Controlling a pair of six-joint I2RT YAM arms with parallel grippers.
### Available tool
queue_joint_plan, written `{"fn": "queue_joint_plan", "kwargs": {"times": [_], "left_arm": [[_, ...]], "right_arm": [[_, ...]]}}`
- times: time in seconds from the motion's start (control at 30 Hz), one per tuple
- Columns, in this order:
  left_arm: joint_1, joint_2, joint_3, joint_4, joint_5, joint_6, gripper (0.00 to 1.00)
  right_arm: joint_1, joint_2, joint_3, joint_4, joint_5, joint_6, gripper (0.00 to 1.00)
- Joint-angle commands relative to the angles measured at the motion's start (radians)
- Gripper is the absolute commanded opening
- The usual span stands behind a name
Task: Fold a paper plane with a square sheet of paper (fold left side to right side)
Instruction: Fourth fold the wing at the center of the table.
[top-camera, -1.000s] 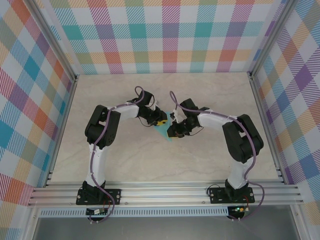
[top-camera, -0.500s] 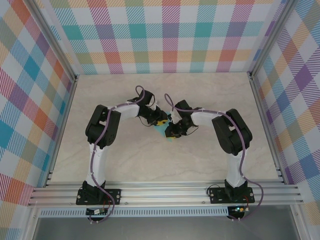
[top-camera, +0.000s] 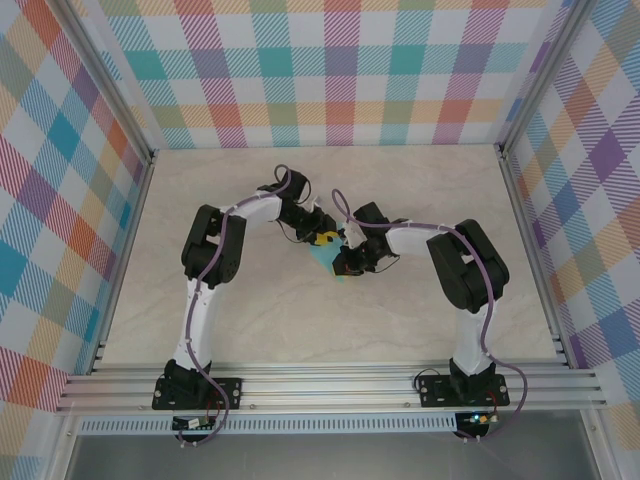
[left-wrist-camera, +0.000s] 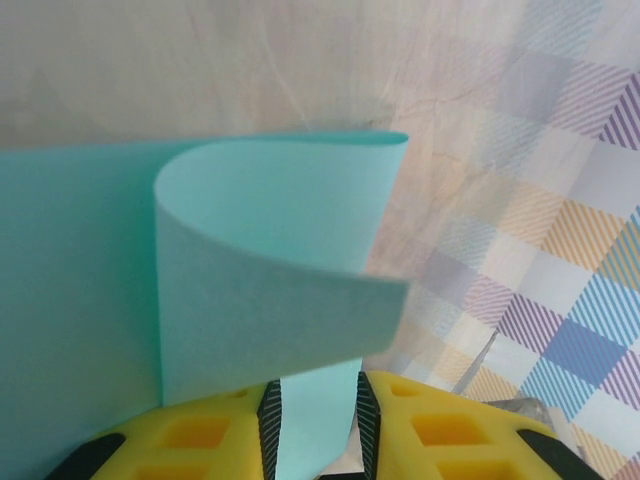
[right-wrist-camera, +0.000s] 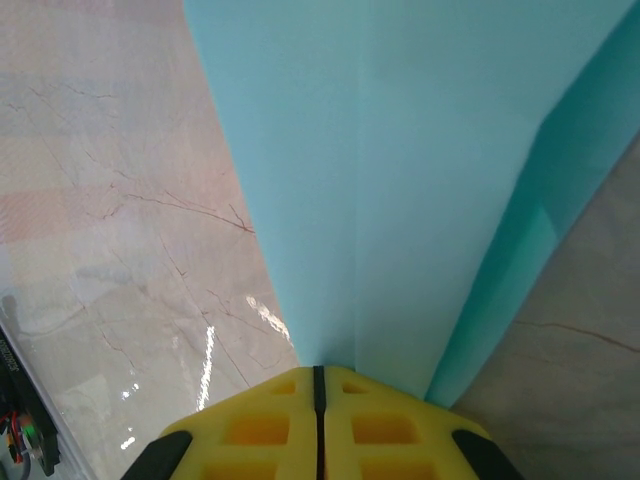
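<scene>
No readable text, label, brand, number or sign anywhere. Plain and unprinted alike: the square sheet of paper (right-wrist-camera: 400, 150), the yellow fingers (right-wrist-camera: 250, 435), the marbled table (top-camera: 250, 320), the plaid walls (top-camera: 340, 70).

The paper (top-camera: 328, 258) is turquoise on every face that shows. It sits near the middle of the table (top-camera: 250, 320), a little toward the far edge. It is partly folded: one side curls over in a loose, uncreased roll, and a straight crease runs along its length.
</scene>
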Motion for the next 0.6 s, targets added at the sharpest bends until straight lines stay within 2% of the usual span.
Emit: {"fn": "queue_joint_plan", "kwargs": {"times": [0.0,0.37,0.47,0.57], "left_arm": [[0.071,0.069,0.066,0.06,-0.127,0.048,0.29],[0.123,0.163,0.24,0.026,-0.072,0.044,0.29],[0.136,0.132,0.245,0.009,-0.055,0.051,0.29],[0.149,0.035,0.197,0.0,-0.065,0.078,0.29]], "right_arm": [[0.003,0.031,-0.058,-0.172,0.065,-0.017,0.05],[0.002,0.033,-0.046,-0.178,0.06,-0.021,0.05],[-0.003,0.027,-0.032,-0.192,0.047,-0.037,0.06],[-0.013,0.024,-0.003,-0.237,0.039,-0.07,0.06]]}}
